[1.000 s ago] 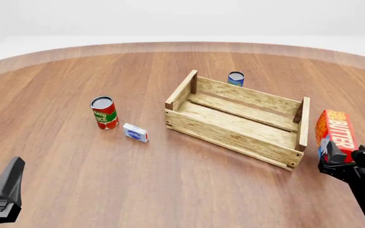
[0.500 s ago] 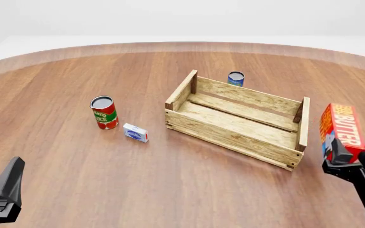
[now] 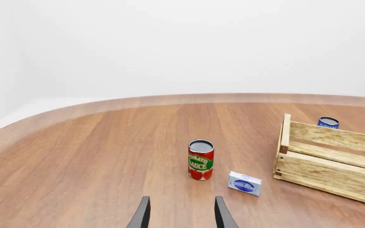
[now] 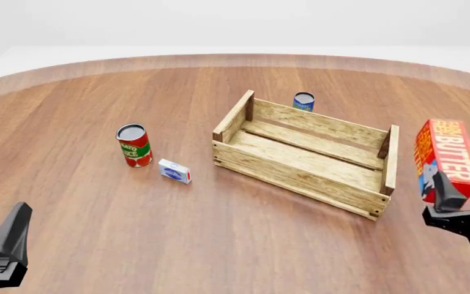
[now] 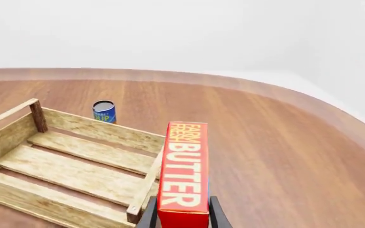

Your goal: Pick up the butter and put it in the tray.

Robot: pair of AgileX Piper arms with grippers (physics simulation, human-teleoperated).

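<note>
Worktop [image 4: 96, 110]: round brown wood against a white background.
Tray [image 4: 305, 153]: slatted crate, mid-worktop.
Butter [image 4: 445, 159]: upright, lifted just beyond tray's right end board.
Right gripper [image 4: 461, 197]: clamped on butter's lower end.
Left gripper [image 3: 180, 214]: fingers parted, holding nothing, well left of tray.
Tomato can [image 4: 134, 145]: left of tray.

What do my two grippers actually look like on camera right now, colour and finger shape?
Both are plain black with a matte look. The left gripper shows a dark wedge-shaped finger on a blocky base; in its wrist view, its fingers are thin, tapering black blades. The right gripper has similar pointed black fingers on a chunky black body. No cables or markings are visible.
</note>
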